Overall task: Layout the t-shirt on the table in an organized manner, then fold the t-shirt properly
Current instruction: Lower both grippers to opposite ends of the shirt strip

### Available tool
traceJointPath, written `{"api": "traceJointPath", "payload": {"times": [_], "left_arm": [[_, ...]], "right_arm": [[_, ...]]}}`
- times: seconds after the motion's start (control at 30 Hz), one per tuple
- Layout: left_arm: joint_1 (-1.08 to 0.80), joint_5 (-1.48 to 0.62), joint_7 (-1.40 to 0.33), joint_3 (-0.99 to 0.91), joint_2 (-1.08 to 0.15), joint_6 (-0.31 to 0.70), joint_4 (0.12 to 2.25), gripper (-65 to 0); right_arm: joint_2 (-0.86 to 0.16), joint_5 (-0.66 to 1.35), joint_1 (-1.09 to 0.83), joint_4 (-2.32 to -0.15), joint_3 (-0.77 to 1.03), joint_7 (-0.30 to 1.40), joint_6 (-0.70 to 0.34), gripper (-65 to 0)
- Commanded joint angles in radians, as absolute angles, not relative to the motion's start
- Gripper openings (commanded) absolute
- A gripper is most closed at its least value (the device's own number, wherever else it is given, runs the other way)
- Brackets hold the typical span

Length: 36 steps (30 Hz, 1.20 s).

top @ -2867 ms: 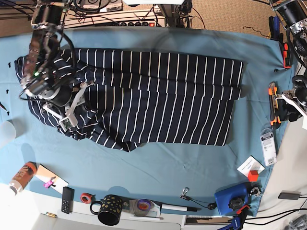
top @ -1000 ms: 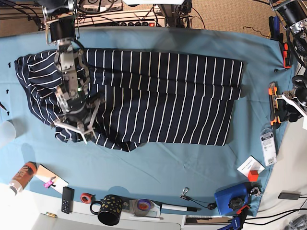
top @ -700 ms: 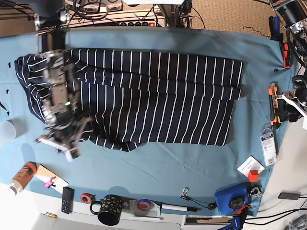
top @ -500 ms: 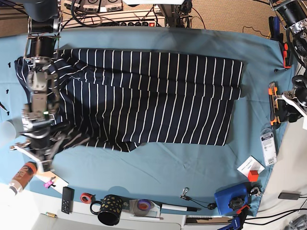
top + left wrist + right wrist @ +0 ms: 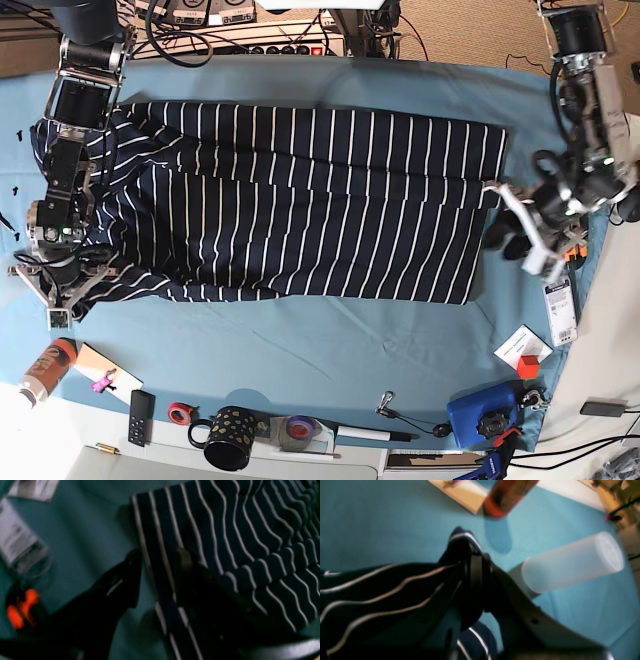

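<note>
Right gripper (image 5: 470, 562) clamps the navy white-striped fabric t-shirt (image 5: 300, 200), spread across the teal-cloth table (image 5: 330, 350), at its left edge. My left gripper (image 5: 160, 562), jaws parted, moves in the air near the shirt's right edge.

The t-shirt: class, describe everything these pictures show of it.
The t-shirt is dark navy soft fabric with thin white stripes, lying spread wide and mostly flat on the teal table, with a crease along its length. The right gripper is shut on a bunched corner of it. The left gripper is open, its jaws in the air near the opposite edge.
</note>
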<state>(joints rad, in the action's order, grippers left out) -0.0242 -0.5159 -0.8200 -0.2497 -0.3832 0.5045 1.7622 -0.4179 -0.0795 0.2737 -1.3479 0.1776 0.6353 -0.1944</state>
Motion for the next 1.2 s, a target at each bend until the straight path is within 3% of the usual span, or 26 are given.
{"api": "traceJointPath", "payload": {"times": [0.0,0.2,0.57,0.73,0.93,1.17], "left_arm": [[0.011,-0.496,-0.792,-0.223,-0.394,0.483,1.777,-41.9],[0.151,-0.35,-0.741,-0.098,-0.357,0.384,1.68,-41.9],[0.433,-0.351,-0.732,-0.094,-0.33,0.422,1.232,-41.8],[0.487,-0.352,-0.78,-0.094,-0.33,0.446,1.064,-41.8],[0.494,-0.434,-0.826,-0.094,-0.329,0.498,1.029,-41.8],[0.496,-0.466,-0.802,-0.094,-0.324,0.495,1.029,-41.8]], "right_arm": [[-0.44,-0.078,0.302,-1.365,0.184,0.604,-0.184,-65.0],[-0.44,-0.067,0.302,-1.366,0.184,0.597,-0.184,-65.0],[-0.44,-0.01,0.319,-1.361,0.183,0.485,-0.186,-65.0],[-0.439,-0.006,0.407,-1.252,0.183,0.477,-0.186,-65.0],[-0.412,0.008,0.553,-1.013,0.183,0.47,-0.223,-65.0],[-0.353,0.007,0.598,-0.979,0.183,0.432,-0.243,-65.0]]}}
